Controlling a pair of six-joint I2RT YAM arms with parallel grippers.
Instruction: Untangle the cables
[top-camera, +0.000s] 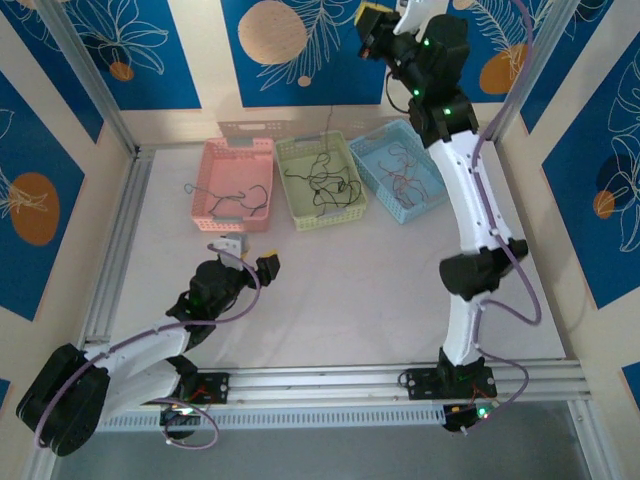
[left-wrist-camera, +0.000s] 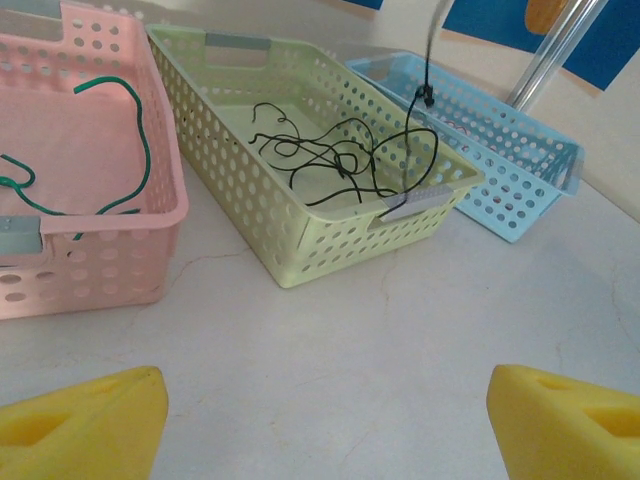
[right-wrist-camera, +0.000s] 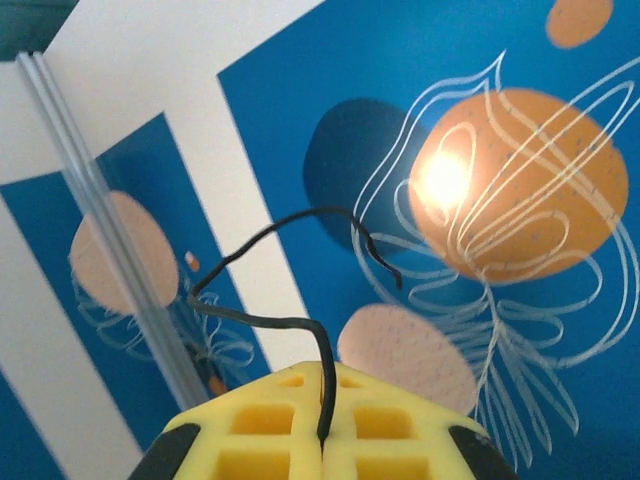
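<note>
The green basket (left-wrist-camera: 320, 235) on the counter (left-wrist-camera: 400, 330) holds the tangled black cables (left-wrist-camera: 330, 160). My right pincer (right-wrist-camera: 322, 440), raised high, is clenched on one black strand (right-wrist-camera: 325, 385); my left pincer (left-wrist-camera: 325, 420) hangs released. A hard upward pull could cinch the tangle, lift the basket, or slip the strand free.

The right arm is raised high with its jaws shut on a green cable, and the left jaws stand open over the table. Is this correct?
Wrong in one thing: the cable in the right gripper is black, not green, as the right wrist view shows. The left gripper is open over the table.
</note>
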